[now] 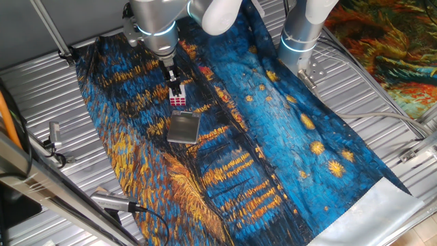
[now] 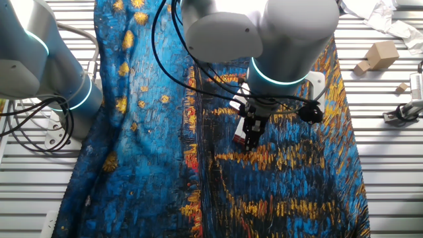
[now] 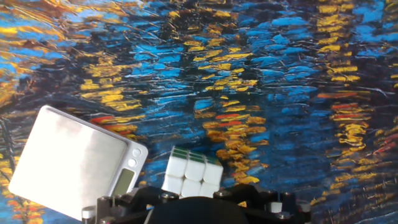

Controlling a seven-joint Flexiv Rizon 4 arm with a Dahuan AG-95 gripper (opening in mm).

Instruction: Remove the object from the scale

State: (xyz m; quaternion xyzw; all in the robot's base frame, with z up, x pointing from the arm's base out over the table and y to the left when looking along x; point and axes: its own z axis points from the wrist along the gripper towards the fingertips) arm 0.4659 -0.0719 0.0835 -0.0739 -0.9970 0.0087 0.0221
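Note:
The puzzle cube (image 1: 178,100), white and red, sits on the cloth below my open gripper (image 1: 176,87), just beyond the far edge of the grey scale (image 1: 184,128) and clear of its plate. In the hand view the cube (image 3: 193,171) shows white stickers with a green edge, right of the scale (image 3: 71,158), whose small display faces it. My gripper (image 3: 194,190) is open above the cube; its fingertips are hidden by the black hand body. In the other fixed view the gripper (image 2: 251,137) points down at the cloth, and the arm hides the scale.
A blue and yellow painted cloth (image 1: 273,137) covers the slatted metal table. A second arm's base (image 1: 300,41) stands at the back right. Wooden blocks (image 2: 378,55) and a clamp (image 2: 404,109) lie off the cloth.

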